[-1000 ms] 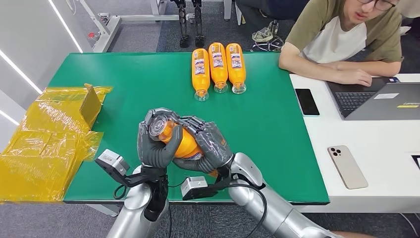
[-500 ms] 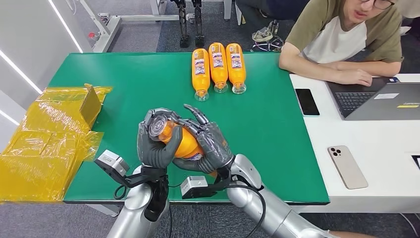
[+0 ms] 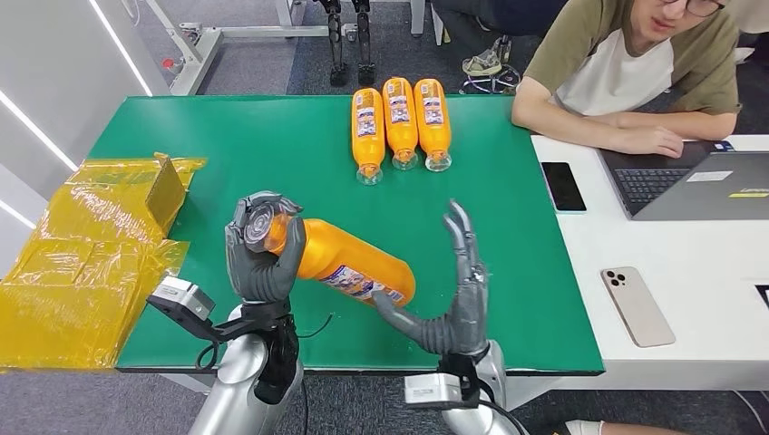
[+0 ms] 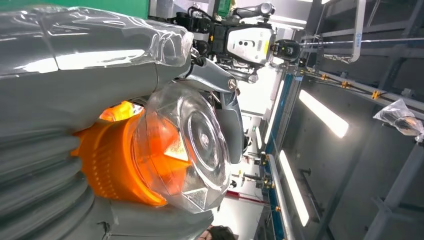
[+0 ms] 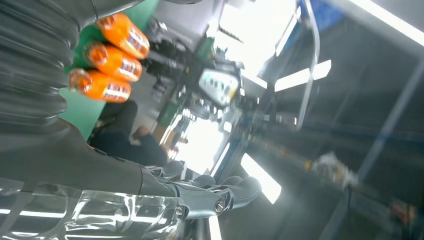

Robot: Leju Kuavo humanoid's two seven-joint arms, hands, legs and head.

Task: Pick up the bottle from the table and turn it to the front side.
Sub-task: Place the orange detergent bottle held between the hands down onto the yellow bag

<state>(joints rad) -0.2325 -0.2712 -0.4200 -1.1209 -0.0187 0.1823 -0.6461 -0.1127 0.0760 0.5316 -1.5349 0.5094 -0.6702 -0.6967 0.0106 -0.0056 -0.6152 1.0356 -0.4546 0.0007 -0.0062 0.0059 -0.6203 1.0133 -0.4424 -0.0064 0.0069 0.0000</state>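
Note:
An orange bottle [image 3: 349, 264] with a clear cap lies tilted above the green table [image 3: 227, 154], cap end toward my left. My left hand [image 3: 260, 259] grips it around the neck, just below the cap [image 4: 187, 145]. My right hand [image 3: 451, 299] stands apart from the bottle's base, fingers spread upward and thumb pointing toward the base, holding nothing. The label on the bottle [image 3: 354, 282] shows on its lower side.
Three more orange bottles [image 3: 399, 120] lie side by side at the table's far edge; the same bottles [image 5: 107, 60] appear in the right wrist view. Yellow plastic wrapping [image 3: 86, 263] covers the left end. A person [image 3: 626, 72] leans on the white desk beside a laptop [image 3: 698, 186] and two phones [image 3: 635, 304].
My right hand has let go of the bottle and drawn back to the right with fingers spread. My left hand has shifted left, and the bottle now lies longer and flatter.

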